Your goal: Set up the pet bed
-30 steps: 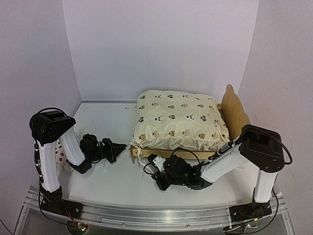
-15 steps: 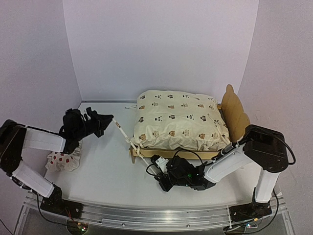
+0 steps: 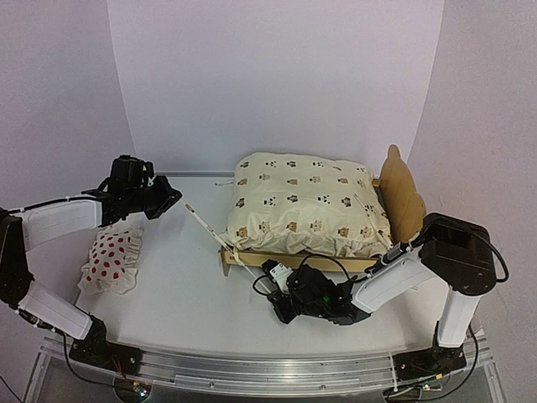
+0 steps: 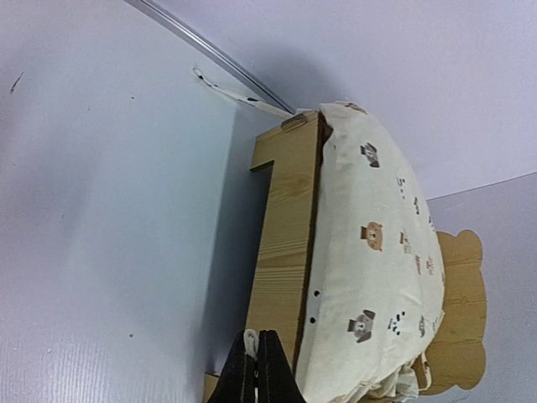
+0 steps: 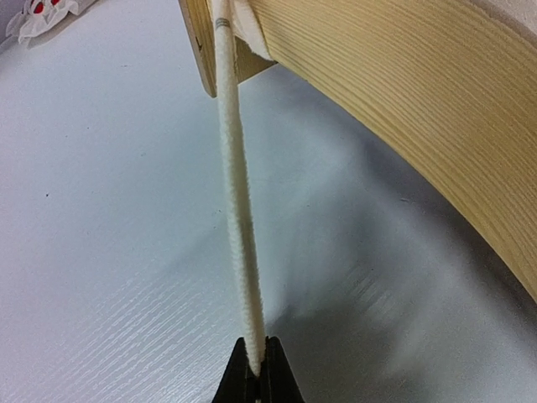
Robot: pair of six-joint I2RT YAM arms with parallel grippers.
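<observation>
The pet bed (image 3: 401, 201) is a light plywood frame with an ear-shaped headboard at the right. A cream bear-print cushion (image 3: 302, 206) lies on it. My left gripper (image 3: 174, 200) is raised at the back left, shut on a cream tie string (image 3: 204, 225) that runs taut to the bed's front-left corner. The left wrist view shows the tie end pinched at the gripper (image 4: 257, 336), beside the footboard (image 4: 285, 252) and the cushion (image 4: 377, 252). My right gripper (image 3: 273, 295) is low in front of the bed, shut (image 5: 254, 348) on a second cream cord (image 5: 239, 210) leading to the frame (image 5: 403, 109).
A small white pillow with red spots (image 3: 113, 259) lies on the table at the left, below my left arm, and shows again as the pillow (image 5: 42, 10) in the right wrist view. White walls close in the back and both sides.
My left arm has swung from low in front to the back left, pulling the tie string taut. The spotted pillow is now uncovered. The right gripper has barely moved.
</observation>
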